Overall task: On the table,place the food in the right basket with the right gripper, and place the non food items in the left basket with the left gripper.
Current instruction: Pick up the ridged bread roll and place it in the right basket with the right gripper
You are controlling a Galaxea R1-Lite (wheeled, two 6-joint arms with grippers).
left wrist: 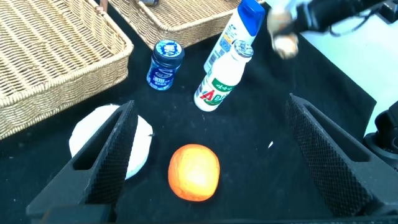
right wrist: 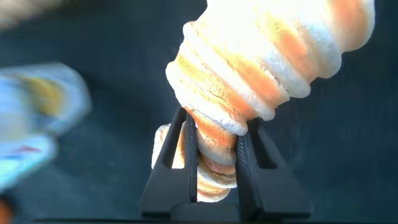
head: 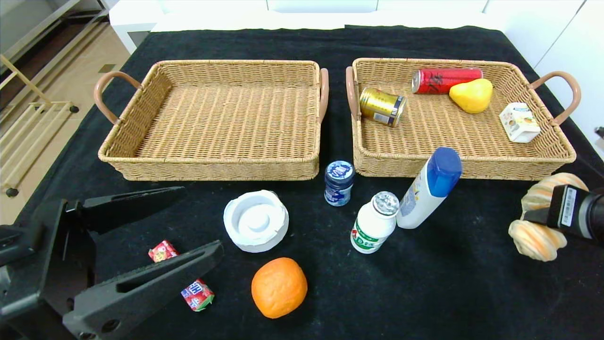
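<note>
At the table's right edge my right gripper (head: 533, 215) is shut on a ridged, croissant-like bread (head: 538, 238); in the right wrist view its fingers (right wrist: 186, 155) pinch the bread (right wrist: 267, 56) at its narrow middle. My left gripper (head: 200, 219) hangs open at the front left, over the cloth near the orange (left wrist: 194, 172), and holds nothing. The left basket (head: 212, 167) holds nothing. A gold can (head: 381, 106), a red can (head: 446, 80), a yellow pear (head: 472, 96) and a small white carton (head: 519, 123) lie in the right basket (head: 509, 167).
On the black cloth in front of the baskets are a white round dish (head: 255, 220), a small blue jar (head: 339, 182), a white drink bottle (head: 374, 228), a leaning white bottle with a blue cap (head: 427, 189), an orange (head: 279, 287) and a red candy packet (head: 163, 250) (head: 198, 294).
</note>
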